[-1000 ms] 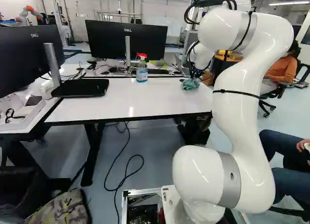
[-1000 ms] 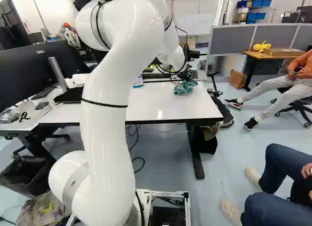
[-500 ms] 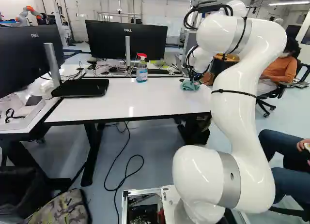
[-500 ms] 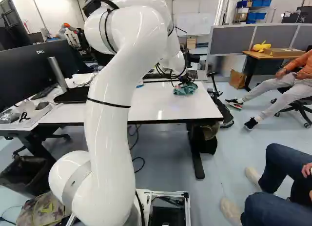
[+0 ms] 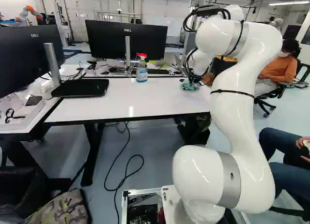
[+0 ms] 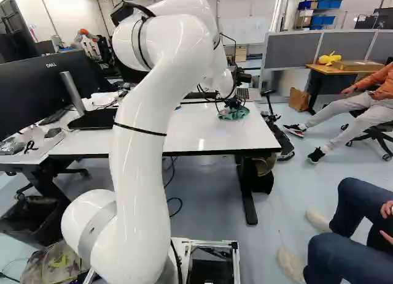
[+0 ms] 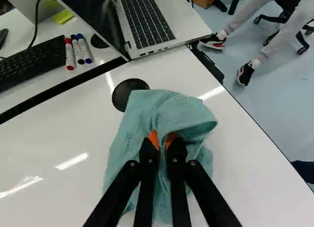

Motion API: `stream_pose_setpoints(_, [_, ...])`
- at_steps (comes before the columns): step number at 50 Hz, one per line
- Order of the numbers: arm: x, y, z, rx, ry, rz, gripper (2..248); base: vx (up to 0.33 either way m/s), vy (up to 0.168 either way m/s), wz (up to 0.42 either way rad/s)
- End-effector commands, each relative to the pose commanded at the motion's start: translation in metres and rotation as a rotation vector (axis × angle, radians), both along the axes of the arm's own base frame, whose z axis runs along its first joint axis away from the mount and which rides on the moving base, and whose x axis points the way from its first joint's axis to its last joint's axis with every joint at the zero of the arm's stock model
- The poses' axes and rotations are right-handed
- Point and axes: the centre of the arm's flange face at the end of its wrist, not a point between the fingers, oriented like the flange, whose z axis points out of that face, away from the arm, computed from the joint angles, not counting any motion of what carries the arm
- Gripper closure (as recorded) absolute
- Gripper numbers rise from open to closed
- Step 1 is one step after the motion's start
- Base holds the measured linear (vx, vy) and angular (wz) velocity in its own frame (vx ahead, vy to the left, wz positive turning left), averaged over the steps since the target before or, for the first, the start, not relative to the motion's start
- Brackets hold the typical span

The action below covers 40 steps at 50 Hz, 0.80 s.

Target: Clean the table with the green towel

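Green towel (image 7: 179, 109), qty. 1, pinched in hand (image 7: 164, 143), on desk (image 5: 121, 100) nr. far edge; grip done, wiping prob. mostly left.

White bench (image 5: 131, 100) bears: green towel (image 7: 176, 109); black disc (image 7: 122, 94) beside towel; left of towel, spray bottle (image 5: 141, 73); farther left, monitor base (image 5: 80, 88).

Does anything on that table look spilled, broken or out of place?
Nothing stands out: no spill or damage shows on the white table. The spray bottle stands upright. The green towel is crumpled, but understandably: the gripper pinches a fold of it.
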Motion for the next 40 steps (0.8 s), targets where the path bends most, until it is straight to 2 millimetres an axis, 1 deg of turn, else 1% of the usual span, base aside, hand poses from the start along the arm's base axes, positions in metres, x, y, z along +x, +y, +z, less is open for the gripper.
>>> stream_pose_setpoints(40, [-0.0022, 0.0012, -0.0023, 0.016, 0.034, 0.003, 216, 0.000, 0.000, 0.000])
